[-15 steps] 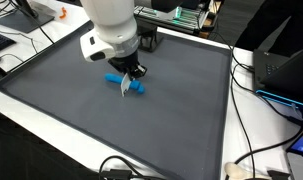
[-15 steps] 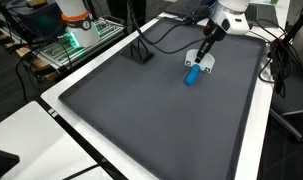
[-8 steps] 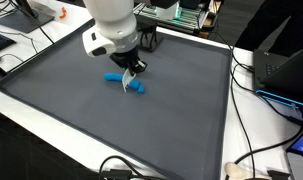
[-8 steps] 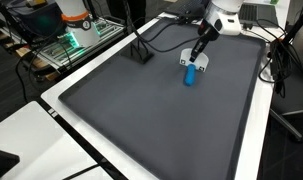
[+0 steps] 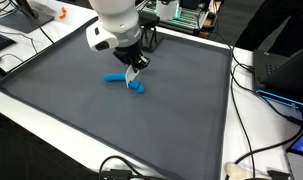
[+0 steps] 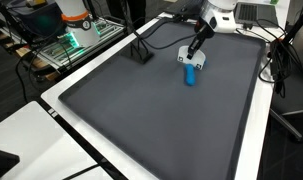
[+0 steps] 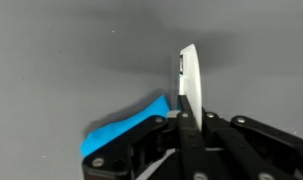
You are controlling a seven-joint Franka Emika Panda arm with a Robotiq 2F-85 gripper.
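My gripper (image 5: 137, 66) hangs just above a dark grey mat (image 5: 71, 110). It is shut on a thin flat white piece (image 5: 133, 77) that sticks out below the fingers. In the wrist view the white piece (image 7: 188, 78) stands edge-on between the black fingers (image 7: 179, 135). A blue object (image 5: 128, 83) lies on the mat right under the gripper; it also shows in the wrist view (image 7: 123, 135) to the left of the fingers. In an exterior view the gripper (image 6: 194, 50) holds the white piece (image 6: 185, 58) just above the blue object (image 6: 190, 74).
A small black stand (image 6: 141, 55) sits on the mat near its far edge. The mat lies on a white table (image 6: 61, 110). Cables (image 5: 251, 150), a laptop (image 5: 281, 70) and a green lit rack (image 6: 76, 42) surround the mat.
The gripper has drawn a little toward the mat's far edge with the white piece in it. The blue object stays on the mat.
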